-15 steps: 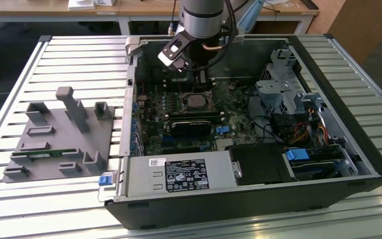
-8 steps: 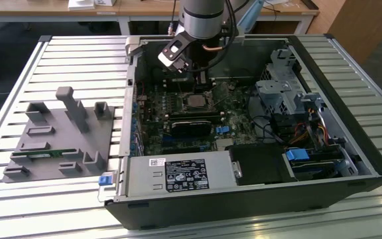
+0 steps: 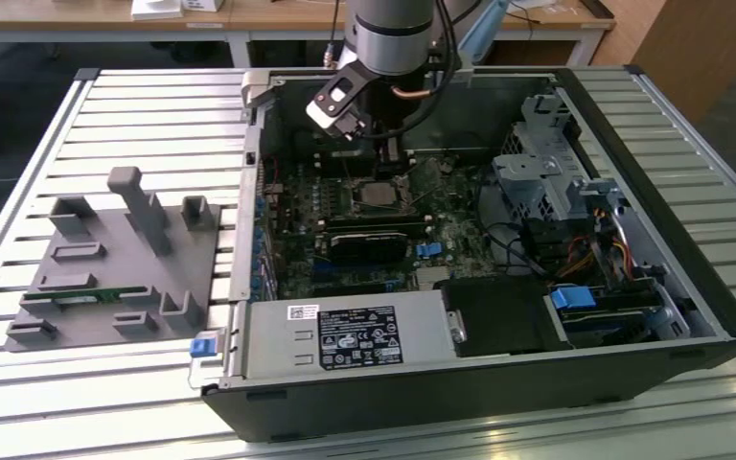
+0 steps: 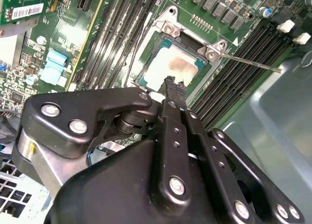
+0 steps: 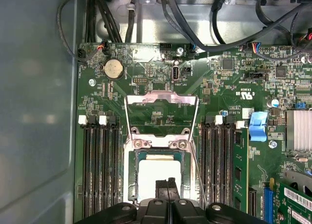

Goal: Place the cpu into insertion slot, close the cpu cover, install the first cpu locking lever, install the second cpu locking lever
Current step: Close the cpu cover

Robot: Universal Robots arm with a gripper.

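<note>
an open black computer case (image 3: 471,398) lies on a slatted metal table (image 3: 112,115). just beside it, toward the exterior view's left, sits a grey moulded holder (image 3: 112,268) with a green memory stick (image 3: 80,297) lying in one groove. inside the case are a silver power supply (image 3: 342,337) (a label on top), a metal drive cage (image 3: 540,172) and black cables (image 5: 195,33). on the green board (image 5: 224,87), a coin battery (image 5: 113,68) sits near long black memory slots (image 5: 100,170).

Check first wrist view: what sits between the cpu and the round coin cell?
The cpu cover, swung open, sits between the cpu and the coin cell in the first wrist view; green board shows through its window.
</note>
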